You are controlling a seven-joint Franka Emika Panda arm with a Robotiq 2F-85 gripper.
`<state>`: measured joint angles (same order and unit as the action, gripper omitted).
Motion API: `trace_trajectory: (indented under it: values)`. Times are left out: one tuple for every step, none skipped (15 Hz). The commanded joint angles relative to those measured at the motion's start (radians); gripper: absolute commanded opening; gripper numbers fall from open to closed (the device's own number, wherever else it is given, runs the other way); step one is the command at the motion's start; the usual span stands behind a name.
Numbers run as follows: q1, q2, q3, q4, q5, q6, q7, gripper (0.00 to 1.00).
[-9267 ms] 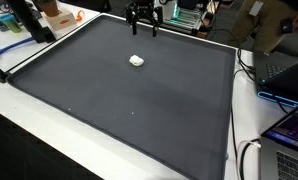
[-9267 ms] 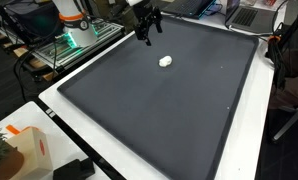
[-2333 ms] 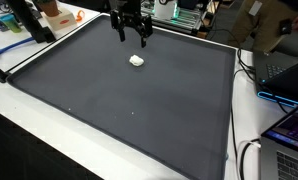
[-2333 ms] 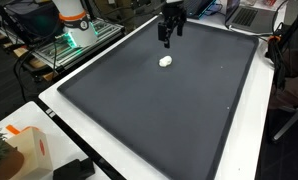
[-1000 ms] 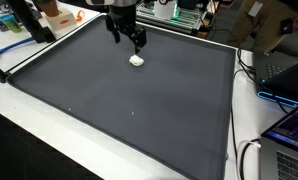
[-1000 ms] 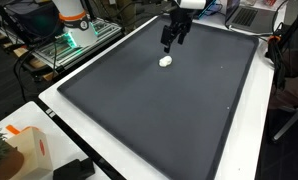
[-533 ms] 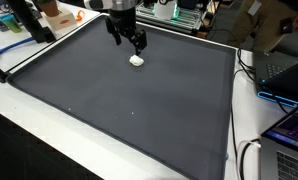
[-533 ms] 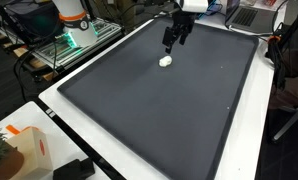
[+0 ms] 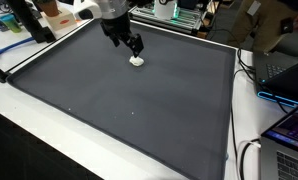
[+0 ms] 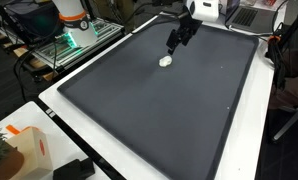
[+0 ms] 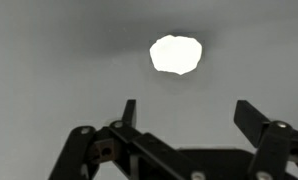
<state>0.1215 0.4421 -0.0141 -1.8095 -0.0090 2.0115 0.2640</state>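
The gripper [image 9: 134, 46] has moved level and tilted toward a small white lump [image 9: 138, 60] since nine seconds ago, when it hung more upright. Nine seconds back it sat near the far edge of the dark mat [image 9: 139, 115]. The arm's white body now shows at the top of both exterior views. The lump has not moved.

The gripper's fingers stand spread wide and hold nothing. In the wrist view the two black fingertips [image 11: 129, 110] frame the lower half of the frame, with the lump [image 11: 176, 54] lying apart above them, a little right of the midline. In an exterior view the gripper [image 10: 175, 42] hangs just beside the lump [image 10: 166, 61], at its upper right.

Nothing lies between the gripper and the lump. The mat spreads bare around them toward the lower frame. Its far edge runs close behind the arm. Beyond the white worktop [image 9: 245, 110] rim, a laptop [image 9: 292, 150] glows at right, and green-lit equipment [image 10: 67, 42] stands at upper left. An orange-and-white carton [image 10: 24, 150] sits at lower left.
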Motion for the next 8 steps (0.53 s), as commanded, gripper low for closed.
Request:
trace_trajectory:
  values:
    - [-0.013,0.017,0.01,0.025,0.016,-0.022,-0.015,1.0]
    - [-0.016,0.028,0.011,0.037,0.021,-0.026,-0.02,1.0]
    - [-0.016,0.029,0.011,0.038,0.02,-0.026,-0.02,1.0]
    - [-0.016,0.028,0.011,0.038,0.02,-0.026,-0.02,1.0]
    - [-0.015,0.027,0.011,0.038,0.02,-0.026,-0.02,1.0]
    - [-0.015,0.026,0.011,0.038,0.02,-0.026,-0.02,1.0]
    - [-0.015,0.026,0.011,0.038,0.02,-0.026,-0.02,1.0]
    - [-0.015,0.026,0.011,0.038,0.02,-0.026,-0.02,1.0]
